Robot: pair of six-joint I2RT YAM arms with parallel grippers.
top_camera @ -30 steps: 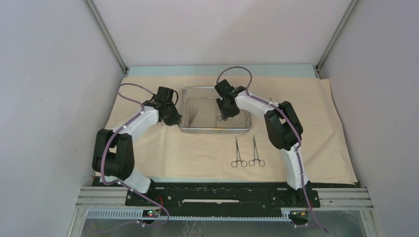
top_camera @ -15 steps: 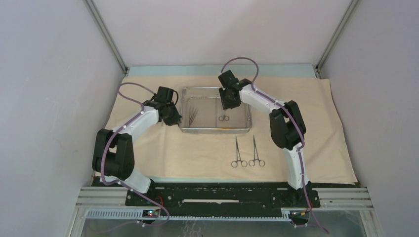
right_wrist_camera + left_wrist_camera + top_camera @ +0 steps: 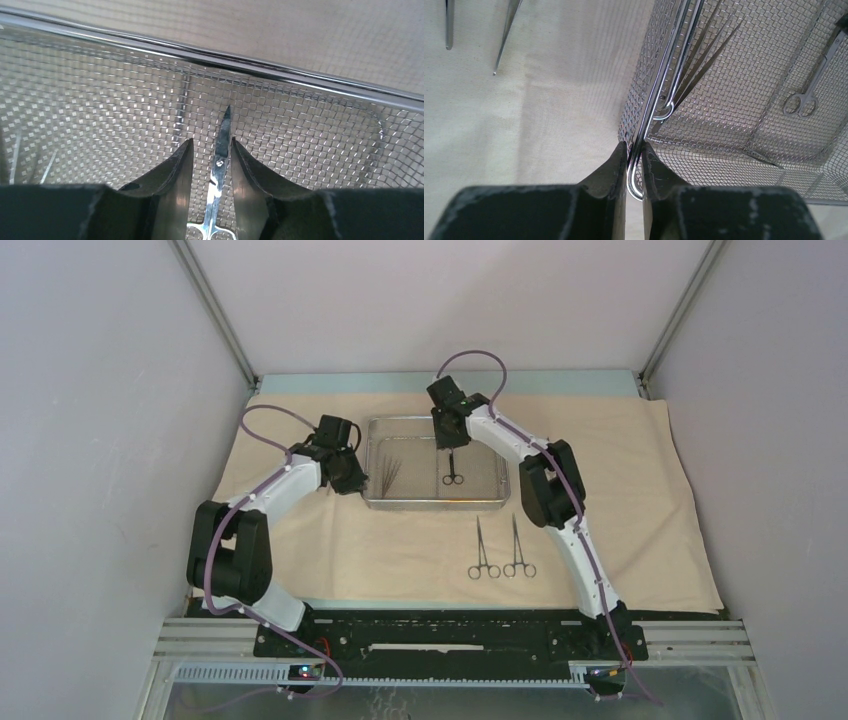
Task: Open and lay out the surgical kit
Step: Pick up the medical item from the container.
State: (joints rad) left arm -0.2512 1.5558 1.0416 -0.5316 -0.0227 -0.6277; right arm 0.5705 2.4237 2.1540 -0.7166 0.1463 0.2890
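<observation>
At the left end of the tray point(image 3: 436, 504), clamping its wire rim with the left gripper point(image 3: 634, 146); inside, straddling the scissors point(image 3: 222, 130) with the right gripper point(image 3: 212, 142) slightly parted.

The large wrapping cloth point(image 3: 620, 480) is plain beige; the rectangular steel mesh tray point(image 3: 440, 503) is shiny silver, its floor and walls a fine square grid.

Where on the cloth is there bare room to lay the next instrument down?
Widest bare cloth: between the tray's near rim and the arm bases, left of the two forceps. Also bare right of the right arm. Crowded: the tray, holding tweezers and scissors straddled by the right gripper's jaws, its left rim clamped by the left gripper.
</observation>
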